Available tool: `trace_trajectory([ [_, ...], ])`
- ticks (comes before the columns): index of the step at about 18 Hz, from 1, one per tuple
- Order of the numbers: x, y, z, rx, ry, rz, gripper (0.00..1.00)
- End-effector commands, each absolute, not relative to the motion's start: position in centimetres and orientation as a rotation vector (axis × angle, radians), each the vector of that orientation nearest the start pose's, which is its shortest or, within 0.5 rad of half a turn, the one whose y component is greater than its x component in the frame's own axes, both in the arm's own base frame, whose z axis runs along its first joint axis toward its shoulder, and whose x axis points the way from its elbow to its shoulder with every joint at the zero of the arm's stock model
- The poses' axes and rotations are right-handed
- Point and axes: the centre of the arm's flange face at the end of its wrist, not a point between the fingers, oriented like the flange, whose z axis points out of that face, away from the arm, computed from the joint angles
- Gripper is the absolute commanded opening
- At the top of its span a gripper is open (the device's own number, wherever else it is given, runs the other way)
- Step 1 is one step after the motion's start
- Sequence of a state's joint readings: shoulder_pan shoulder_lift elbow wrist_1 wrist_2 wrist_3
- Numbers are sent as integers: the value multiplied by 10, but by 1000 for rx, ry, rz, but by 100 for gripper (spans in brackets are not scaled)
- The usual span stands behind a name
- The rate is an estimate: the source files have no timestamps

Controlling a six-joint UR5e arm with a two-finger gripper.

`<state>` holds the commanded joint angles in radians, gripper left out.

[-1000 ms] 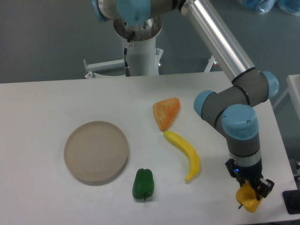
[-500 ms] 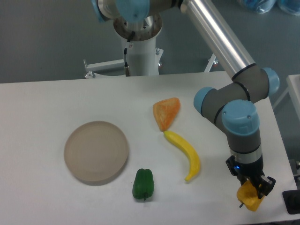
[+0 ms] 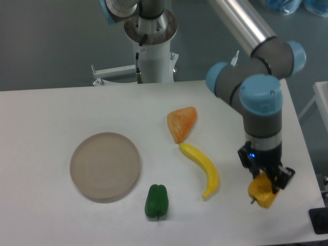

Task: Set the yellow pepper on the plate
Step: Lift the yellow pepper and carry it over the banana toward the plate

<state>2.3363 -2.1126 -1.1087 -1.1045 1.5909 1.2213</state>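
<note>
A: Fixed camera: what's the arm doing?

B: The gripper [image 3: 266, 179], at four o'clock on the table [image 3: 46, 220], is clamped on the yellow pepper [image 3: 260, 191], which seems lifted clear. The plate [image 3: 105, 165] lies well apart at nine o'clock.

A: How to carry it well?

B: I'd travel high, passing over the banana [image 3: 202, 168] and green pepper [image 3: 156, 201], then lower at the plate's centre before opening.

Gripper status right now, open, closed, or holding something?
Gripper: closed on the yellow pepper, held above the table.
</note>
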Motion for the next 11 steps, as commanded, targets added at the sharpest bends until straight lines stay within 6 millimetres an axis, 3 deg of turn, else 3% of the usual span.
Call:
trace_trajectory([
  [4, -352, 605, 458, -2824, 518, 389, 41],
  [7, -288, 606, 462, -2832, 364, 321, 40],
  [11, -208, 630, 439, -2881, 155, 185, 40],
])
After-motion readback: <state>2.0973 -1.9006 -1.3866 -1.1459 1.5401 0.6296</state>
